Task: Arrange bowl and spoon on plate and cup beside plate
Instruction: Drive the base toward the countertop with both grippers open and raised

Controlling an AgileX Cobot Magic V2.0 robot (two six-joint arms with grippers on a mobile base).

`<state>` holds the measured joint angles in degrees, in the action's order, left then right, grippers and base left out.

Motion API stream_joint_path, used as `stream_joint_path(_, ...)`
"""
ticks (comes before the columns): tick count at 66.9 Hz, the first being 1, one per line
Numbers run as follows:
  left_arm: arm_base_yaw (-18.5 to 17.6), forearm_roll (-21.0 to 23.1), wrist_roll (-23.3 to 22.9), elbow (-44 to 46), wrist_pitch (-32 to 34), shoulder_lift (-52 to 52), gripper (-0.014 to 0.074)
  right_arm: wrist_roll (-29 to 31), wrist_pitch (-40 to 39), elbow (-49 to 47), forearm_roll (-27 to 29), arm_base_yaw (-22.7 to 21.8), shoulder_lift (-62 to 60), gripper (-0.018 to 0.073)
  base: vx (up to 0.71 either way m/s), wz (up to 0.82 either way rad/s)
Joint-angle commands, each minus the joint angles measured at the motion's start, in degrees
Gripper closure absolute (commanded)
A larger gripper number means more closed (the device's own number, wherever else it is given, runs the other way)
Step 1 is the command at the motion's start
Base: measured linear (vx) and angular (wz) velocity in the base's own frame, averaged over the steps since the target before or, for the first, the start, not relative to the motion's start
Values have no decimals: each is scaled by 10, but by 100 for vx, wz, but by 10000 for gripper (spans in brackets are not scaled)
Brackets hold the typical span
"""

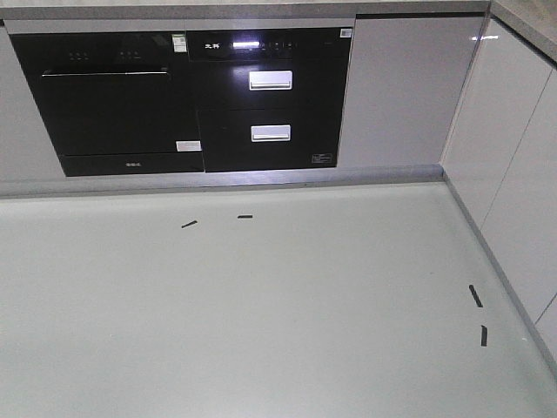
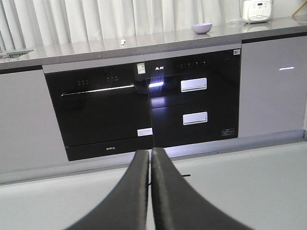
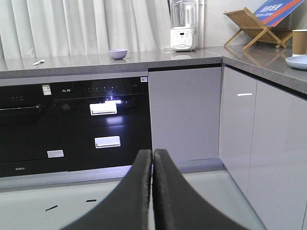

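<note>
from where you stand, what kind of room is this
Most likely a kitchen: a grey countertop runs over built-in black appliances, a blender stands at the back, and a lavender bowl and pale blue plate sit on it.

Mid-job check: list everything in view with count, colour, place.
lavender round plastic bowl: one, lavender, back countertop
small pale plastic spoon: one, pale, back countertop, left of bowl
pale blue round plate: one, blue, side countertop, partly cropped
brown paper cup: one, brown, beyond the plate
white blender: one, white, back countertop corner
wooden folding rack: one, tan, side countertop
black glass-fronted appliances: two, black, under back countertop
black tape marks: four, black, floor
left arm's fingers: two, black, shut, empty
right arm's fingers: two, black, shut, empty
</note>
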<state>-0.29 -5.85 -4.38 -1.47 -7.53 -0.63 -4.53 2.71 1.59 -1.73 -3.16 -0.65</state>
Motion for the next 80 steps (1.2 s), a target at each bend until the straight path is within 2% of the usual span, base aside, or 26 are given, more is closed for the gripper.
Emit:
stream_joint_path(1,1,1,-3,4,38,-2,603,1,-41,3,-3,-1,-6,562,0,0)
stream_joint_path(80,1,1,-3,4,38,-2,603,1,-40,3,-3,-1,-6,562,4,0)
